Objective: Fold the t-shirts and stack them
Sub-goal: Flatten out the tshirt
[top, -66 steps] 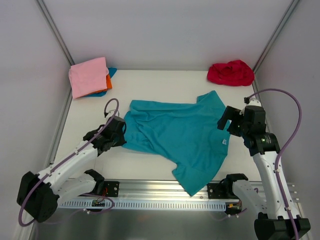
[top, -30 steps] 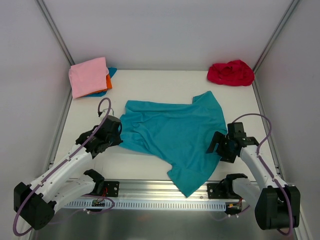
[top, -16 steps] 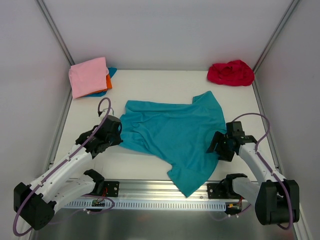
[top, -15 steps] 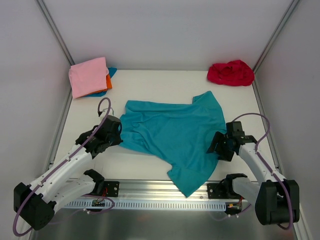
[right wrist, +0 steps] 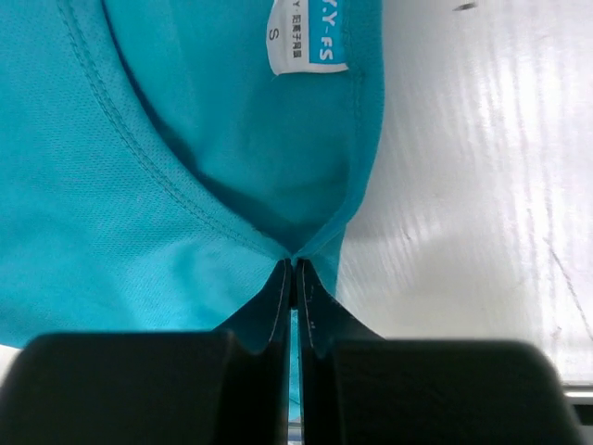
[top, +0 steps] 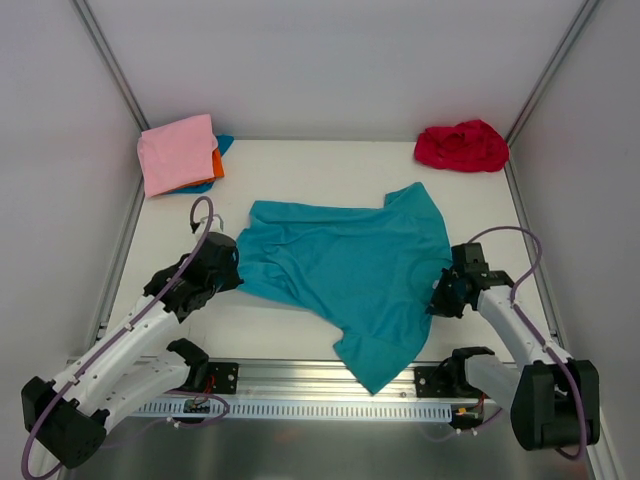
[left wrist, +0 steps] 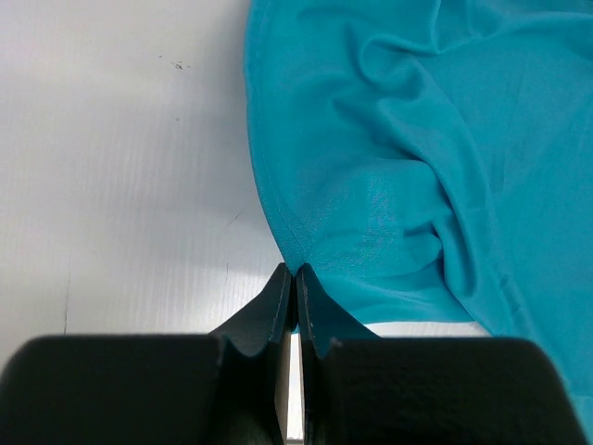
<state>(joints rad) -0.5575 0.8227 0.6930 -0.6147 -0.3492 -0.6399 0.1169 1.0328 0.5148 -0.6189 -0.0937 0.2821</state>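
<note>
Flattening step: teal t-shirt (top: 350,265) lies rumpled mid table (top: 320,170), left gripper (left wrist: 295,278) pinched on its hem, right gripper (right wrist: 294,269) apparently clamped on the collar below the neck label (right wrist: 308,37); next, draw both apart before fold 1

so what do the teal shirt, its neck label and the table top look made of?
teal t-shirt: matte fine-mesh knit, likely synthetic; tiny pinhole texture, soft folds.
neck label: smooth white printed tag, weave unclear.
table: hard white board, slight sheen, faint scratches; probably plastic or laminate.
</note>
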